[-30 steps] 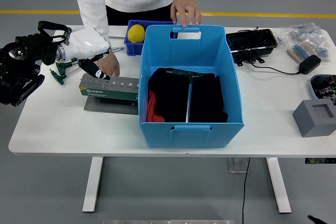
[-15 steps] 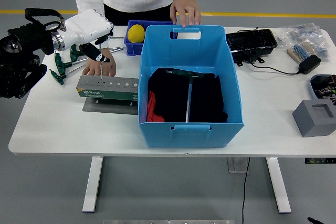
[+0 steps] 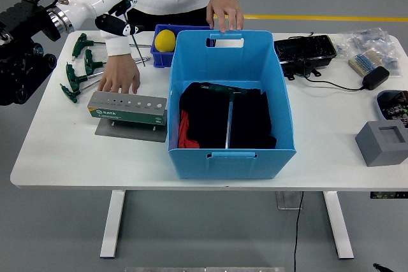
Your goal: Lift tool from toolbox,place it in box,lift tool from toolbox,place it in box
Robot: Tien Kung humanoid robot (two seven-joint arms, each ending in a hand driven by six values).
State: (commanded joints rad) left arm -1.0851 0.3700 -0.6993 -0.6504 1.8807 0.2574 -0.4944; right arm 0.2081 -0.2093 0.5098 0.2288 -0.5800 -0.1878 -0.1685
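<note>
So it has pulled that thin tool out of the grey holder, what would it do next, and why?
Probably swing the left hand rightward toward the blue box. Its fingers grip a thin T-handle tool that hangs clear above the toolbox, so the lift looks done. The box stands open to the right, with a tool already lying inside, and a person's hand rests on its far rim.

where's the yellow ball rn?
Head view: the yellow ball sits in the small blue bin at the table's far edge, just left of the big blue box, below the person's sleeve.
</note>
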